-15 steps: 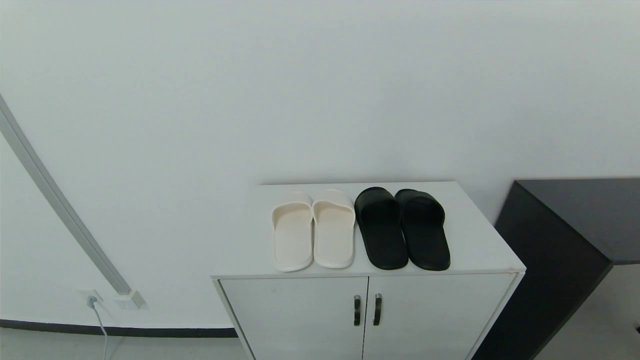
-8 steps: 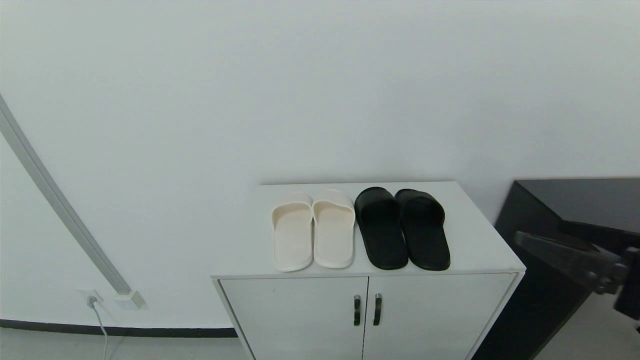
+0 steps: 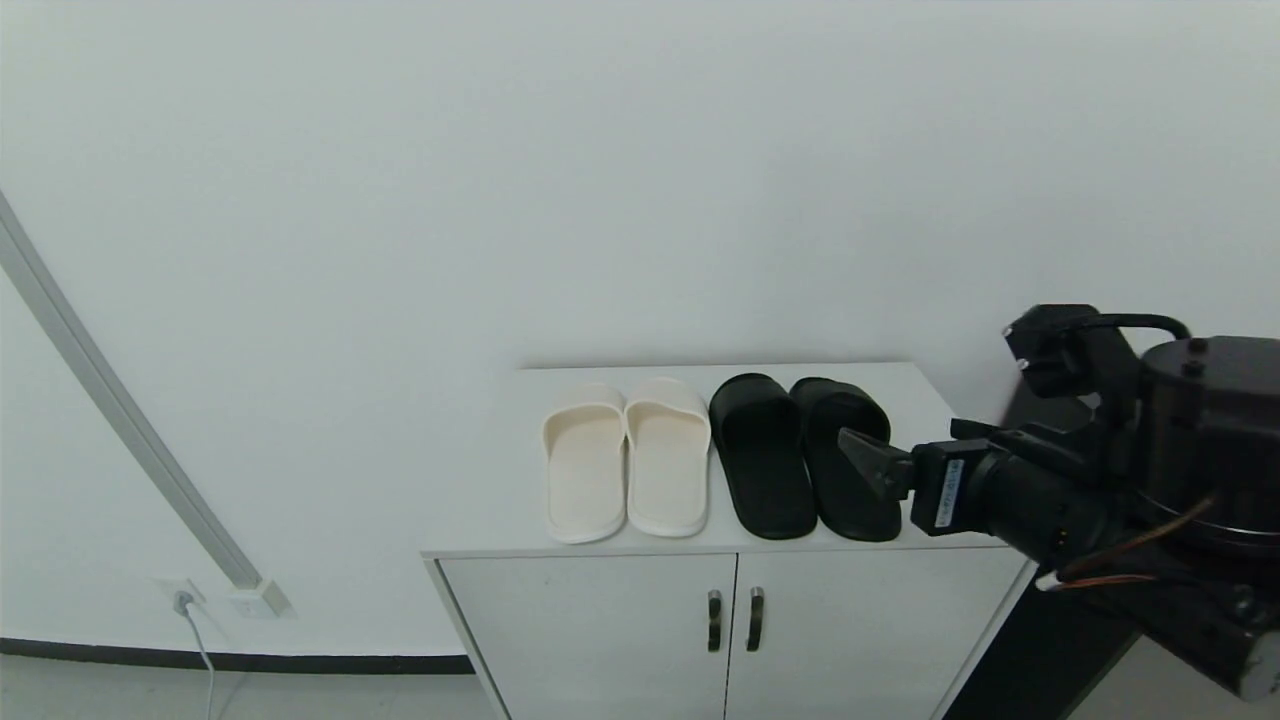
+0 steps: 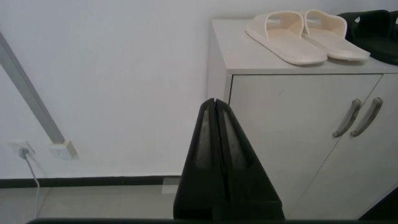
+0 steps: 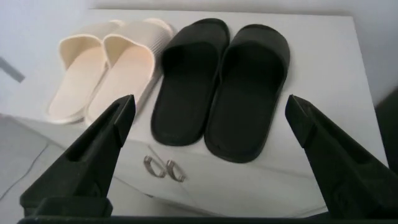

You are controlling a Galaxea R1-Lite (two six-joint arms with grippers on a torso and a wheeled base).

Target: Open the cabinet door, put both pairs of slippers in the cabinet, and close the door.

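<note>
Two slipper pairs sit on the closed cabinet [image 3: 590, 640]; the door-opening step has not started.
White slippers [image 3: 627, 460] and black slippers [image 3: 805, 455] lie side by side on the cabinet top, toes to the wall, both doors shut. Right pincer [image 5: 209, 102] hangs above the top's right front, near the black pair, fingers wide apart and empty. Left pincer [image 4: 214, 106] sits low off the cabinet's left front, fingers pressed together, holding nothing. Likely next: an opened pincer needs to drop to one of the handles [image 3: 715, 620], line up with the vertical bar, clamp it and pull the door out along its hinge arc.
</note>
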